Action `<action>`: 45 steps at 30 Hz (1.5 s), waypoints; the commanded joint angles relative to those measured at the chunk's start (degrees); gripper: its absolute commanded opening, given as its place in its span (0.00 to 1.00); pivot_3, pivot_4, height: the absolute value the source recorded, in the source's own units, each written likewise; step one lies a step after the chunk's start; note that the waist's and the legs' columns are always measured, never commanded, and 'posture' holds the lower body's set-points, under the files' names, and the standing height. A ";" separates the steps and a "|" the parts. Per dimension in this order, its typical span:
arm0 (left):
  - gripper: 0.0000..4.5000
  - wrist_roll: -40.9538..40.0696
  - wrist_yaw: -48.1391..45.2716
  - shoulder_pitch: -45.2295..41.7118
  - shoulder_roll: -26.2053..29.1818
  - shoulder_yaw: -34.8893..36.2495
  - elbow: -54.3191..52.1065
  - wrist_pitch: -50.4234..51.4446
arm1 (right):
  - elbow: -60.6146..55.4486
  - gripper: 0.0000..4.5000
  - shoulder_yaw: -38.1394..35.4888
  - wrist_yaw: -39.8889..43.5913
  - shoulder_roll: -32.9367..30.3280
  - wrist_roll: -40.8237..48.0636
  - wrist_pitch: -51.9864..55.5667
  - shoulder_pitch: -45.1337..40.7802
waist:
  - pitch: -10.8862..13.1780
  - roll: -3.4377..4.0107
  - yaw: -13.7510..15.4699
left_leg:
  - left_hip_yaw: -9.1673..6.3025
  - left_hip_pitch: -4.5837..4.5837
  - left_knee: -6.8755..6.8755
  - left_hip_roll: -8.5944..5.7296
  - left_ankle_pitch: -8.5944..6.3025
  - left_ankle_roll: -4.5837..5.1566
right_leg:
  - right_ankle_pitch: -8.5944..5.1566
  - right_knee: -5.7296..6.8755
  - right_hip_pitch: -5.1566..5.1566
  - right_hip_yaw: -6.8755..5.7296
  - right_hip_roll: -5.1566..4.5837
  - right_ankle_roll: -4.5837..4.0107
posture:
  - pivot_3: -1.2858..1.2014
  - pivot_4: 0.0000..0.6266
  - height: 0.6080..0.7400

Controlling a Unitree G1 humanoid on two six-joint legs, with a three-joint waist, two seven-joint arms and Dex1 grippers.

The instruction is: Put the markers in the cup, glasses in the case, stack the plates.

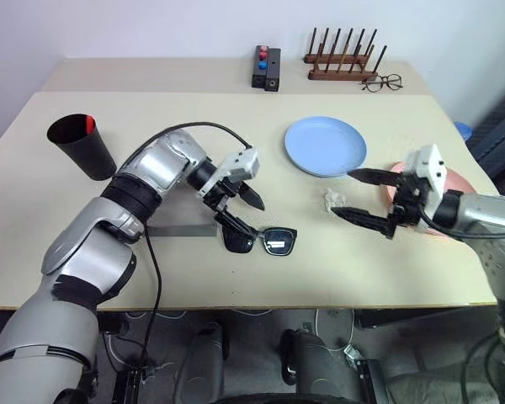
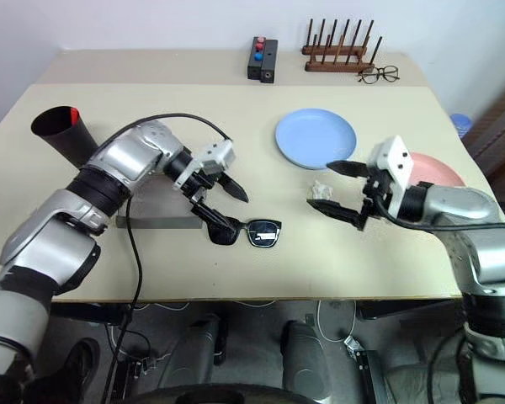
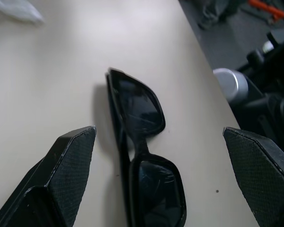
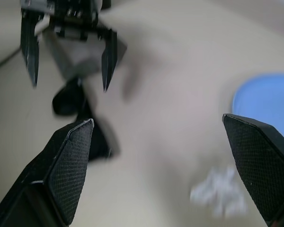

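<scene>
While left pincer (image 1: 240,210) gapes over glasses (image 1: 269,240), crumpled scrap, perhaps tissue (image 1: 332,199), nearby.

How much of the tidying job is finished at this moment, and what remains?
Looks done: the marker's red end shows inside the dark cup. In hand: the open left gripper hovers over the black sunglasses, which lie on the table near the grey case. Left: the glasses are not in the case, and the blue plate and pink plate lie apart, unstacked. The right gripper is open and empty.
</scene>
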 commanded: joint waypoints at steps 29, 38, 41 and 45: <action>0.00 15.51 -0.21 4.51 -7.83 4.52 2.68 -14.12 | -5.12 1.00 -5.22 -4.56 0.16 1.16 -1.18 2.96 | -0.13 0.21 0.98 | -0.03 0.25 0.13 -0.05 -0.02 0.03 | 0.00 -0.10 0.40 -0.03 -0.08 0.00 | 0.52 0.24 1.00; 0.00 9.75 -0.21 1.29 -11.19 11.37 3.65 -7.77 | -4.54 1.00 -4.27 -5.04 0.75 0.67 -1.62 2.19 | -0.12 0.21 1.49 | -0.04 0.10 0.18 -0.04 -0.04 0.05 | 0.04 -0.12 0.31 -0.04 -0.08 -0.05 | 0.52 0.24 1.00; 0.00 10.19 0.90 -2.15 -12.68 15.78 7.73 -8.52 | -4.01 1.00 -3.87 -4.93 0.67 0.57 -1.79 1.51 | -0.09 0.17 1.44 | -0.04 0.05 0.19 -0.04 -0.04 0.05 | 0.05 -0.10 0.24 -0.04 -0.07 -0.04 | 0.52 0.24 1.00; 0.00 11.40 1.49 -6.08 -12.93 19.50 12.91 -10.55 | -3.23 1.00 -3.36 -4.73 0.71 0.21 -2.10 0.58 | -0.09 0.17 1.35 | -0.03 0.05 0.16 -0.04 -0.04 0.06 | 0.04 -0.11 0.22 -0.05 -0.07 -0.03 | 0.52 0.24 1.00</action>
